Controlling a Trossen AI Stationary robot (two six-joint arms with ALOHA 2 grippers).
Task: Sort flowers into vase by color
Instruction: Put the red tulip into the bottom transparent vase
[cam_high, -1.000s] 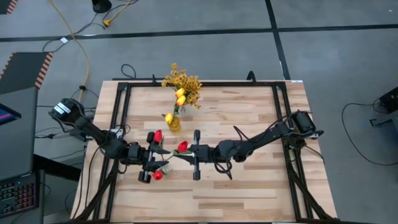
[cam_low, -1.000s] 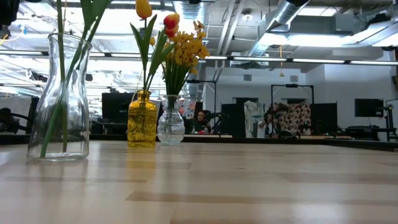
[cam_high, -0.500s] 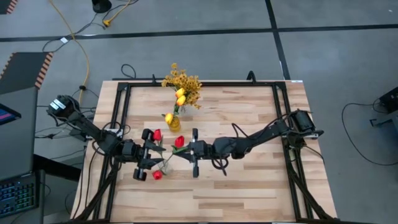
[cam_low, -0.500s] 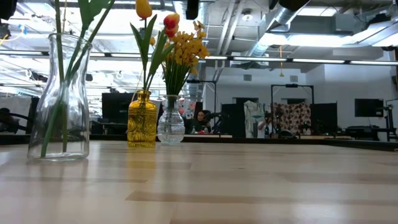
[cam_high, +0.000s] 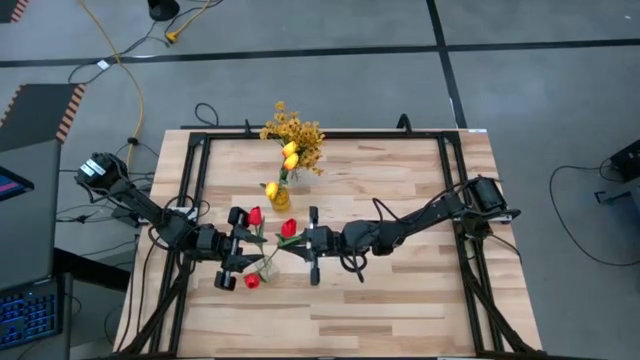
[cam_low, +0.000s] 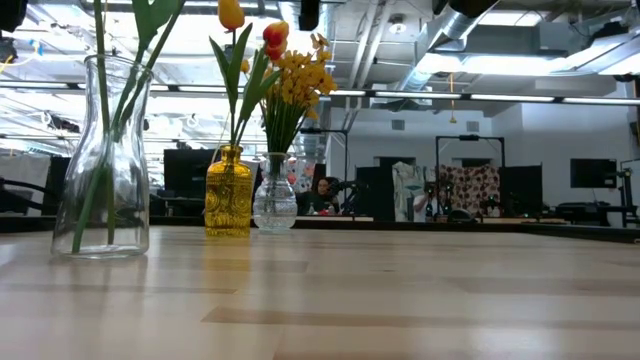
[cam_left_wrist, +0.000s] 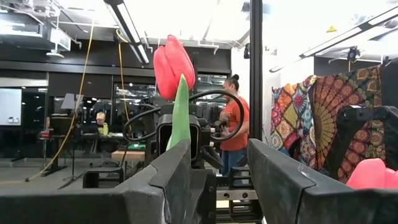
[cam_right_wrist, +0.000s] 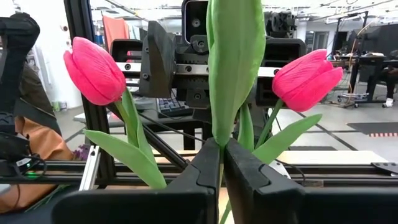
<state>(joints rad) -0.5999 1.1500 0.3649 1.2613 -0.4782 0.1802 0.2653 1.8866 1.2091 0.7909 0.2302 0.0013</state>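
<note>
A clear glass vase (cam_low: 100, 160) stands left of centre (cam_high: 267, 263) with green stems in it. Three red tulips show around it (cam_high: 253, 216) (cam_high: 252, 281) (cam_high: 288, 228). My right gripper (cam_right_wrist: 222, 155) comes level from the right (cam_high: 294, 245) and is shut on the third tulip's green stalk. My left gripper (cam_left_wrist: 217, 162) is open on the vase's left side (cam_high: 250, 251), above its mouth. Nothing shows between its fingers. My right gripper pinches the red tulip's stem and long leaf (cam_right_wrist: 219, 134) between its two fingers, well below the flower head. The fingers come level from the table's right and lie across the stalk. The stalk stands nearly upright and runs down past the fingers toward the clear vase.
Farther back stands a yellow vase (cam_high: 280, 197) with yellow tulips (cam_high: 290, 155). Beside it is a small clear vase (cam_low: 274, 192) of mustard-yellow blossoms (cam_high: 293, 130). A black frame (cam_high: 200, 190) runs around the table top. The right half of the wooden top (cam_high: 420, 300) is bare.
My right gripper has edged toward the table's left with the tulip. The tulip's head now stands a little nearer the vase and the far edge. In the low view the clear vase has slid slightly sideways.
</note>
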